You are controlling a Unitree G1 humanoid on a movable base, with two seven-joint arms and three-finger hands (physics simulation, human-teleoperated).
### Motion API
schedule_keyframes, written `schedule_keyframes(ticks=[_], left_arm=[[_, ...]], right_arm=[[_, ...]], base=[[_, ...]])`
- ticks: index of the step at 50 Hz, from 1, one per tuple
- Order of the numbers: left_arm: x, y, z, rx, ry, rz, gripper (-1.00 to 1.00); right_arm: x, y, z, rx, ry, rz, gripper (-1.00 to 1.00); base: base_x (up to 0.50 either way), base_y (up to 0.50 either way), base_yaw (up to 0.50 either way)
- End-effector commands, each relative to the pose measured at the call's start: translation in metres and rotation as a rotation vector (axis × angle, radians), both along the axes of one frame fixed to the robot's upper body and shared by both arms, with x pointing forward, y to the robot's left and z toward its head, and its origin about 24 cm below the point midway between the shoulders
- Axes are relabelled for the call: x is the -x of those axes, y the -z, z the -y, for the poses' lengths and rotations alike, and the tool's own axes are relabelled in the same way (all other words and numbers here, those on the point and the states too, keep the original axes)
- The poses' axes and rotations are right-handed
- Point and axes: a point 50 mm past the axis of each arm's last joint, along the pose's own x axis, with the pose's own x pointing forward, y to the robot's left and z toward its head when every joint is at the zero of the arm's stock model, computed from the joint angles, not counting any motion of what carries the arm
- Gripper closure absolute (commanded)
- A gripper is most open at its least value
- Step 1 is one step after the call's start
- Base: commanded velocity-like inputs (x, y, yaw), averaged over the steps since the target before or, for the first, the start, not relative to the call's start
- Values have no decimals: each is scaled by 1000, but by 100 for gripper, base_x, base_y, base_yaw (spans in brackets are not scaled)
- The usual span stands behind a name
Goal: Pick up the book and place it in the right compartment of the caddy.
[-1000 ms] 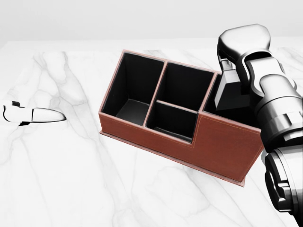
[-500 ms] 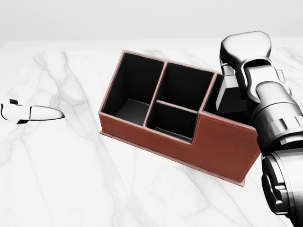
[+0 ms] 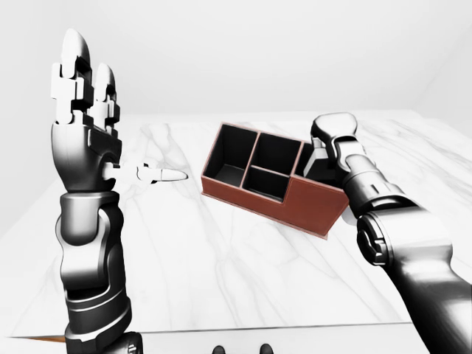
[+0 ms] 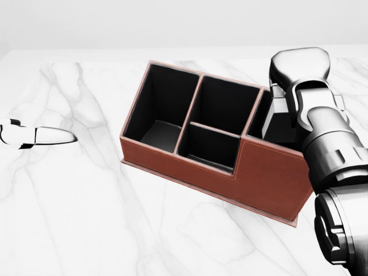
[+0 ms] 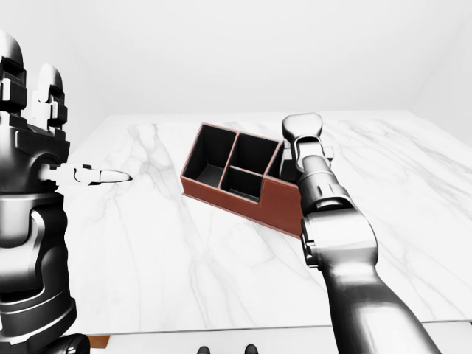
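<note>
Worktop [image 4: 86, 218]: white marble. Caddy [image 4: 270, 178]: brown, black-lined, set askew; three compartments on the left bare. Right robot hand [image 4: 287, 112]: over the caddy's right compartment, grip cannot be told. Left robot hand [image 3: 81, 96]: raised, fingers extended, holding nothing. Book: dark slab [image 4: 280, 121] under the right hand, in the right compartment.

Bright, even, diffuse illumination throughout; the pale walls and white marbled counter [image 4: 86, 218] render near overexposure, with veining faint. Shadows are soft and weak: only a thin dark line under the caddy [image 4: 270, 178] along its lower edge in the head view. The caddy's black interior is deeply dark, with a dim grey sheen on one compartment floor. Glossy highlights streak the metallic arms and the right hand [image 4: 299, 69]. All views are sharp, without motion blur, noise or visible edge distortion.
</note>
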Motion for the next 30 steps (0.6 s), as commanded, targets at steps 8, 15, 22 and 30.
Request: schedule_keyframes(ticks=[8,15,22,30], left_arm=[[-1,1,-1,4,-9,-5,-100],[-2,1,-2,8,-11,-8,-100],[-2,1,-2,11,-15,-9,-100],[-3,2,-3,14,-18,-11,-100]], right_arm=[[1,-3,3,37,22,33,100],[0,-1,0,37,14,36,100],[0,0,-4,32,4,42,100],[0,3,-7,32,-6,38,100]], base=[[0,0,0],[0,0,0],[0,0,0],[0,0,0]])
